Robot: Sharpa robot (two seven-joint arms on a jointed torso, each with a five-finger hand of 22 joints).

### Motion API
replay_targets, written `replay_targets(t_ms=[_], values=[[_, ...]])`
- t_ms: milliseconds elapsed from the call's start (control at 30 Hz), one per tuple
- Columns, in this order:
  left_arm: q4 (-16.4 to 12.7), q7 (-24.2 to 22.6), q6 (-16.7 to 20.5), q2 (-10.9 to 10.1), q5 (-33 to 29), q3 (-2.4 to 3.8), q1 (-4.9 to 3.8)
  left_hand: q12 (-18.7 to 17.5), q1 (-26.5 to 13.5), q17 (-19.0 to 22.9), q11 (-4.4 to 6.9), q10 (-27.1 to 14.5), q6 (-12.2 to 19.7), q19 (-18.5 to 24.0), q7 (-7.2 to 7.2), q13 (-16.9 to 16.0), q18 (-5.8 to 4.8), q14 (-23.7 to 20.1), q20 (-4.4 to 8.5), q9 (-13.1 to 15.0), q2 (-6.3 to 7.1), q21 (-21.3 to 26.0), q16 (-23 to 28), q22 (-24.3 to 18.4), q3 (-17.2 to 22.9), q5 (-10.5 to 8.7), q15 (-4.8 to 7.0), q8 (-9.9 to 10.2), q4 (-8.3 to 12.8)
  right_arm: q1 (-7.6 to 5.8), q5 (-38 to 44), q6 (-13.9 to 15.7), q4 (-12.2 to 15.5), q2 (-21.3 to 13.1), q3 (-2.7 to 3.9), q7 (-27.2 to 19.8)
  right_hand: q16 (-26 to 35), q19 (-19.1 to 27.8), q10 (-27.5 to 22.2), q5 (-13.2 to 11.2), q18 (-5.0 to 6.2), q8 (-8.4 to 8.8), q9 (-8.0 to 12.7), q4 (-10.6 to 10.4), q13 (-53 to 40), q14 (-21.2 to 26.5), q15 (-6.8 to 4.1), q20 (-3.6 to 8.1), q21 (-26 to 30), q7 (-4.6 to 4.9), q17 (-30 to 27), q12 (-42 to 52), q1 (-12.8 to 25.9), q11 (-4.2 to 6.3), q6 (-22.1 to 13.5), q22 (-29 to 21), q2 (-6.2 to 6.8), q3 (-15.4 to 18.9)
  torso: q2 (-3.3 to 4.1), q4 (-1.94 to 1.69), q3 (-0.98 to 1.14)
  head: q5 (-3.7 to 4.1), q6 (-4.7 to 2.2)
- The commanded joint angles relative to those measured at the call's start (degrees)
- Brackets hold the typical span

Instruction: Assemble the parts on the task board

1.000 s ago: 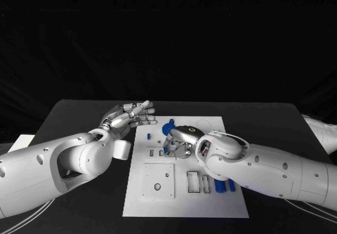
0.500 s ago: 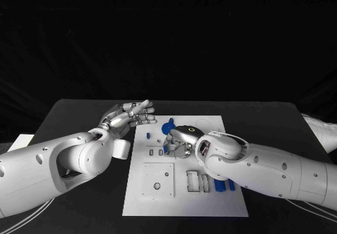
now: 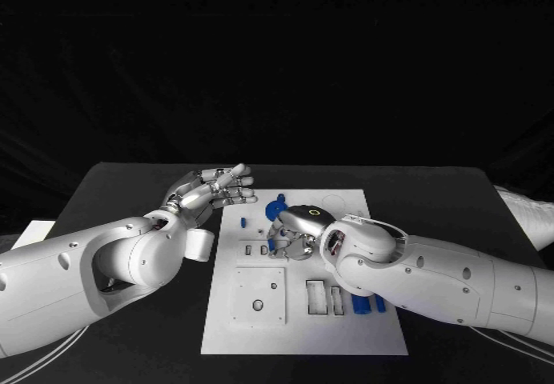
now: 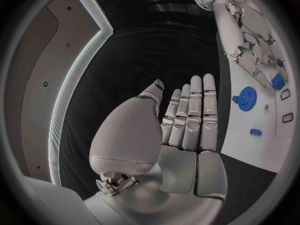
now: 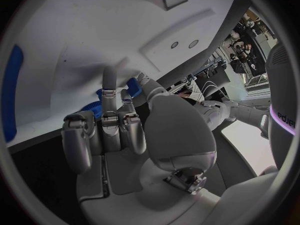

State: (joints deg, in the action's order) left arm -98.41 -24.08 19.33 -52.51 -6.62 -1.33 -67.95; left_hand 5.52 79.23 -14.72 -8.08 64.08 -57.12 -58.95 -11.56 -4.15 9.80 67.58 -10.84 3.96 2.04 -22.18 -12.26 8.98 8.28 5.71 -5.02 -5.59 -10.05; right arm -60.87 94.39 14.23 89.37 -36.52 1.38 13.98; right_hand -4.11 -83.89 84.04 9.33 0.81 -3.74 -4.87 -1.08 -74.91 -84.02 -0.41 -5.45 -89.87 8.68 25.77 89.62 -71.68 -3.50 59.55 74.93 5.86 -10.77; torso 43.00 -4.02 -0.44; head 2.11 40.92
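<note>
Task board (image 3: 303, 320) lay in the middle of the black table (image 3: 127, 180), long side running away from the robot. Judged still early in assembly: several pale slots (image 3: 315, 297) on the near half stood unfilled, and two blue pegs (image 3: 368, 305) lay loose at the board's right edge, just beside the right forearm. Blue gear (image 3: 274, 210) sat on the far half of the board, apparently on its post, though seating could not be confirmed. Small blue piece (image 4: 255, 132) rested apart on the board near the gear, not yet placed as far as could be judged.

Right hand (image 3: 293, 241) was lowered over the board's middle, close by the gear, fingers curled downward. A blue part (image 5: 132, 83) showed at the fingertips (image 5: 110, 77), seemingly pinched between them above the board; the grip was just starting to open, though the exact contact stayed partly hidden.

Left hand (image 3: 214, 190) was raised beside the board's far left corner, well clear of the parts. Fingers straight and lying side by side, thumb off to one side, palm bare, nothing held or touched.
</note>
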Motion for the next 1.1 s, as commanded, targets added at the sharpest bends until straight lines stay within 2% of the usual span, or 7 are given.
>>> replay_targets(t_ms=[33,333,533,667,833,967,1100], values=[[-0.1,-0.2,-1.2,0.1,-0.1,0.03,-0.02,-0.3,0.4,0.0,-0.25,-0.1,-0.2,0.3,-0.25,0.0,0.57,-0.3,-0.23,0.0,0.01,-0.4,0.2,0.0,-0.1,-0.27,-0.07,0.1,0.4,0.05,0.9,1.0,0.2,0.1,-0.01,0.1,0.2,-6.1,5.5,-1.6,-0.81,0.04,0.1,-0.5,-14.7,-1.1,0.59,-0.52,-0.1,-0.03,0.1,-0.4,1.0,-0.49,-0.5,15.1,0.28,1.2,-0.01,-0.03,-0.02,0.04,0.03],[-0.1,-0.2,-1.2,0.0,-0.1,0.03,-0.02,-0.3,0.4,0.0,-0.25,-0.1,-0.2,0.3,-0.25,0.0,0.57,-0.3,-0.23,0.0,0.01,-0.4,0.2,0.0,-0.1,-0.27,-0.07,0.1,0.4,0.16,0.7,7.9,0.8,-0.3,-0.01,-1.8,0.3,-6.1,4.8,-4.0,-0.81,0.16,0.3,-2.7,-13.9,-1.2,0.86,-0.77,-0.1,0.43,0.2,-1.6,1.9,-0.89,-2.8,15.1,1.24,4.7,-0.03,-0.02,0.0,0.11,-0.02],[0.1,-0.2,-1.3,0.0,-0.1,0.02,-0.02,-0.4,0.3,-0.1,-0.27,-0.1,-0.2,0.3,-0.27,0.1,0.57,-0.3,-0.24,0.0,0.01,-0.4,0.3,0.0,-0.1,-0.27,-0.08,0.2,0.4,-0.13,-6.8,12.9,2.5,-2.9,0.31,-11.1,0.3,-5.6,3.4,-4.3,-0.53,0.02,0.3,-4.3,-12.5,-1.1,1.01,-0.96,0.4,0.67,0.2,-4.0,0.3,-1.09,-3.8,13.7,1.3,6.2,-0.13,-0.06,0.0,0.03,-0.23],[0.4,-0.1,-1.4,0.0,-0.1,0.01,-0.02,-0.4,0.3,-0.1,-0.27,-0.1,-0.2,0.3,-0.27,0.1,0.57,-0.3,-0.24,0.0,0.01,-0.4,0.3,0.0,-0.1,-0.27,-0.08,0.2,0.4,-2.4,-21.0,7.7,4.0,-6.4,0.65,-17.7,-0.2,-0.8,-2.4,-3.7,1.77,0.04,0.3,-3.1,-7.5,-1.5,1.14,-1.36,5.2,1.01,1.1,-12.6,-3.6,-1.33,-5.1,2.6,-0.51,5.5,-0.15,0.11,-0.06,0.01,-0.66],[1.3,0.1,-1.6,0.3,-0.1,-0.03,0.02,-0.4,0.3,-0.1,-0.27,-0.1,-0.2,0.3,-0.26,0.1,0.57,-0.3,-0.24,0.0,0.01,-0.4,0.3,0.0,-0.1,-0.27,-0.08,0.2,0.4,-5.91,-40.2,0.7,5.4,-11.6,0.79,-21.0,-3.0,23.8,-27.7,-2.3,9.23,0.04,0.6,-0.3,15.4,0.3,1.74,-1.7,32.0,1.79,4.6,-49.1,-9.0,-1.87,-7.5,-39.2,-2.6,2.0,-0.61,-0.03,-0.11,0.3,-0.84],[2.6,1.0,-1.9,0.7,-0.1,-0.08,0.05,-0.5,0.4,-0.2,-0.25,-0.1,-0.1,0.4,-0.18,0.1,0.58,-0.2,-0.24,-0.1,0.04,-0.3,0.3,-0.1,-0.1,-0.25,-0.06,0.3,0.5,-8.28,-56.8,-3.2,4.5,-15.9,0.83,-23.6,-0.4,35.4,-31.0,-1.1,9.11,0.0,0.7,0.9,37.7,15.9,5.06,-3.6,50.6,3.57,3.0,-70.5,-10.8,-4.35,-8.8,-51.1,-1.75,-4.9,-1.13,0.18,-0.18,0.19,-0.89],[3.7,2.4,-2.6,1.1,0.7,-0.13,0.07,-0.8,0.5,-0.4,-0.19,-0.3,0.0,0.9,-0.04,0.1,0.71,0.2,-0.22,-0.1,0.08,0.4,0.5,-0.6,-0.1,-0.25,0.07,0.6,0.8,-9.06,-66.8,-4.0,2.5,-18.2,0.83,-25.8,0.6,32.9,-27.2,-0.3,9.8,-0.24,0.6,2.2,53.0,20.7,6.59,-5.86,60.5,3.98,-4.9,-79.5,-9.0,-5.26,-7.6,-58.0,1.0,-10.1,-1.52,0.42,-0.09,-0.15,-0.9]])
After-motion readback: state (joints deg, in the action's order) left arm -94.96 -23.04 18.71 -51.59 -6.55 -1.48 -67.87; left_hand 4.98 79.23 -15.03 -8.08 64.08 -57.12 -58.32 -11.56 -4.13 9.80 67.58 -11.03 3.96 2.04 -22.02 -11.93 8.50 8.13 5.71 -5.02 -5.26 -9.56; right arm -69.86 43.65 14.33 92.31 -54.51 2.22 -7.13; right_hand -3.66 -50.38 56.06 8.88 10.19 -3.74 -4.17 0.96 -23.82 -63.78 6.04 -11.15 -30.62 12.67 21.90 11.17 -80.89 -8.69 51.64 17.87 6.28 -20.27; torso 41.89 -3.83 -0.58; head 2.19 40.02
